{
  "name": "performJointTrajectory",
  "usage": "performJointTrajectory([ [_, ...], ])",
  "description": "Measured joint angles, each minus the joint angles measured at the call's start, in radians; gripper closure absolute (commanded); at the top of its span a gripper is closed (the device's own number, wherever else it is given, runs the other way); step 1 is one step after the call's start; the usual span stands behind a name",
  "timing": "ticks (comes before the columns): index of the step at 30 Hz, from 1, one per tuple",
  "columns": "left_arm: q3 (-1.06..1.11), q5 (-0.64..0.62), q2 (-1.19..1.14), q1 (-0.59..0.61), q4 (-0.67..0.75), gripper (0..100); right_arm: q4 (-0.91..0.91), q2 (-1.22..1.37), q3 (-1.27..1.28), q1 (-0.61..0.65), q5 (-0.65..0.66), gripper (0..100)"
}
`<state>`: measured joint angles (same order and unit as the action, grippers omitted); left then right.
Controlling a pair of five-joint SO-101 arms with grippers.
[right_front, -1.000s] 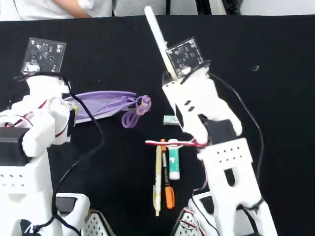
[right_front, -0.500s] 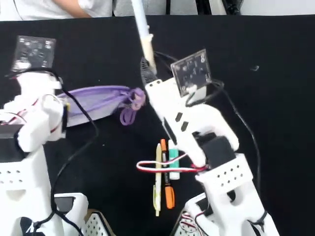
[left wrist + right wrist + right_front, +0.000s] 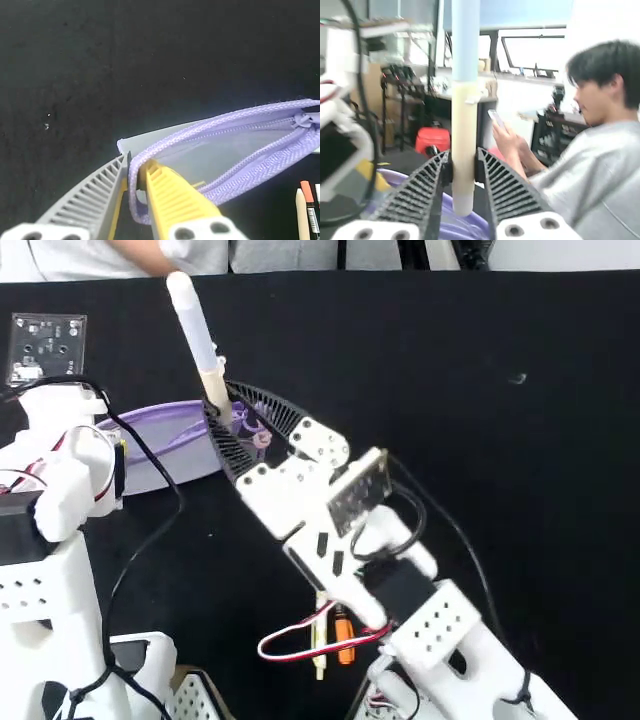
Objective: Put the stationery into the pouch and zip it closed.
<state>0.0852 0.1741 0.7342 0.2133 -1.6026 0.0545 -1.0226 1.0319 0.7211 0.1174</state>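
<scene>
A purple zip pouch [image 3: 160, 455] lies at the left of the black table with its zipper open [image 3: 235, 150]. My left gripper [image 3: 134, 175] is shut on the pouch's rim at its near end. My right gripper [image 3: 222, 412] is shut on a cream and light-blue pen [image 3: 198, 335], which stands almost upright over the pouch's zipper-pull end. In the right wrist view the pen [image 3: 465, 125] sits between the black fingers [image 3: 415, 195], its lower tip just above the purple fabric [image 3: 465, 230]. An orange pen [image 3: 344, 642] and a yellow pen [image 3: 320, 645] lie near the front, partly hidden by the right arm.
A red and white cable [image 3: 300, 640] loops over the loose pens. The right arm's body [image 3: 340, 530] stretches diagonally across the table's middle. Bare black table [image 3: 520, 420] lies to the right and far side.
The right arm has swung left with the pen, from the table's middle to over the pouch's open end. The pouch and left arm have shifted slightly left.
</scene>
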Motion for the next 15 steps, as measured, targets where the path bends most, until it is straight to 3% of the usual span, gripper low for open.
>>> performJointTrajectory([
  [9, 0.003, 0.002, 0.002, 0.000, 0.002, 97, 0.221, 0.000, 0.101, 0.043, -0.209, 98.8],
  [15, 0.003, 0.002, 0.002, 0.000, 0.002, 97, 0.316, 0.080, 0.109, 0.043, -0.259, 98.8],
])
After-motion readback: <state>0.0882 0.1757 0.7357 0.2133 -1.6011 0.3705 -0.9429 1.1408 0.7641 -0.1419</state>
